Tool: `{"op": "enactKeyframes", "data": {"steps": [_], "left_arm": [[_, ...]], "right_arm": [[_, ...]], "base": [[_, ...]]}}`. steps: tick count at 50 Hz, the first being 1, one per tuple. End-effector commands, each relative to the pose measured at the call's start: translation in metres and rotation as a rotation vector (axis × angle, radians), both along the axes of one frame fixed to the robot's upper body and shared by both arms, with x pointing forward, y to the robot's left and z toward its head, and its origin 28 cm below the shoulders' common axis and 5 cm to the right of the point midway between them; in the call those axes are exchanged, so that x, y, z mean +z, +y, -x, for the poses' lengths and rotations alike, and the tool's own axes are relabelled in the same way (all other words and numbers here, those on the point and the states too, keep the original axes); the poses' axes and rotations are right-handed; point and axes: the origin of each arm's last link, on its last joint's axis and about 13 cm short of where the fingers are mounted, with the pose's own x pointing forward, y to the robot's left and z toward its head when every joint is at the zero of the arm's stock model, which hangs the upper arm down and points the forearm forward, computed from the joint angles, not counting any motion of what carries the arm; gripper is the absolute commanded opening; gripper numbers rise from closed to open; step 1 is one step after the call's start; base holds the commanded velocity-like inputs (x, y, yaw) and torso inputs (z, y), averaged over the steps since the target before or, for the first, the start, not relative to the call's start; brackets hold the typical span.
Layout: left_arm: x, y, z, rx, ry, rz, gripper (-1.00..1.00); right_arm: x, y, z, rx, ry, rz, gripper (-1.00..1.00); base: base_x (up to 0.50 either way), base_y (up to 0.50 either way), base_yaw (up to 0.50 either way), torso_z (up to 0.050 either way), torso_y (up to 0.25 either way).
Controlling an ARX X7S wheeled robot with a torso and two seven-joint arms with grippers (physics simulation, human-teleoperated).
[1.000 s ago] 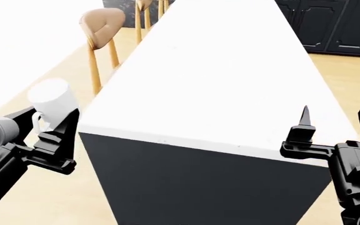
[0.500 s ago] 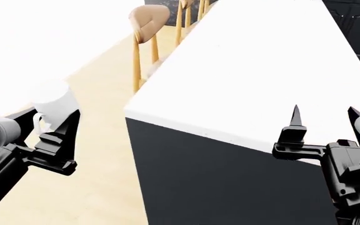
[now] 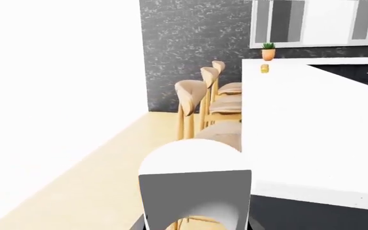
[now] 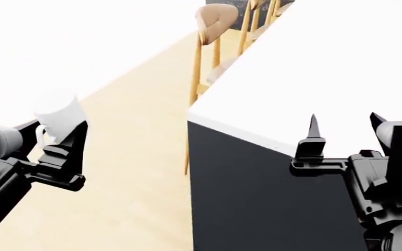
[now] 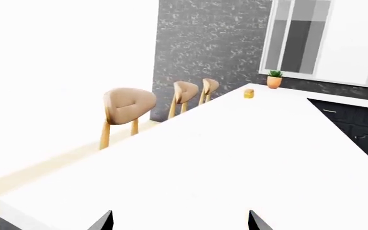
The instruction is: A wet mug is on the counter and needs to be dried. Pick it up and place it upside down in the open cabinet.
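Observation:
My left gripper [image 4: 58, 138] is shut on the white mug [image 4: 59, 115] and holds it in the air over the wooden floor, left of the counter [image 4: 341, 68]. The mug's thin handle shows beside the left finger. In the left wrist view the mug [image 3: 195, 184] fills the lower middle, between the jaws. My right gripper [image 4: 344, 128] is open and empty, over the counter's near end. Its two fingertips [image 5: 104, 221] show above the white counter top [image 5: 222, 158] in the right wrist view. The charcoal cabinet with shelves is out of view.
Wooden bar stools [image 4: 211, 31] stand in a row along the counter's left side [image 3: 193, 103]. A small potted plant [image 5: 274, 79] and a small yellow object [image 5: 249, 93] sit at the counter's far end. Dark panelled cabinets [image 5: 356, 124] line the far right wall. A white wall is at the left.
The view has swung to the left: the counter and stools have shifted right in the head view. The left gripper still holds the mug in the same pose. The right gripper stays open.

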Motion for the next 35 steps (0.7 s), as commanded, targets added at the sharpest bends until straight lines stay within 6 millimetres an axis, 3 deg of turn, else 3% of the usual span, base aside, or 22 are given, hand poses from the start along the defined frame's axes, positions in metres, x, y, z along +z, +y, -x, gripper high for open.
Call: {"op": "enactKeyframes", "data": {"steps": [1, 22, 35], "left_arm": [[0.0023, -0.0008, -0.0003, 0.037, 0.005, 0.010, -1.00], [-0.0025, -0.0075, 0.0047, 0.109, -0.046, -0.064, -1.00], [-0.0011, -0.0068, 0.0065, 0.080, -0.022, -0.046, -1.00]], "right_arm": [[-0.0008, 0.0024, -0.0006, 0.012, 0.007, 0.007, 1.00], [-0.0021, 0.0040, -0.0023, 0.021, 0.007, 0.012, 1.00], [0.0000, 0.0068, -0.0004, 0.030, 0.006, 0.016, 1.00]], "base": [[0.07, 0.04, 0.50, 0.000, 0.000], [0.07, 0.04, 0.50, 0.000, 0.000], [0.06, 0.05, 0.50, 0.050, 0.000]]}}
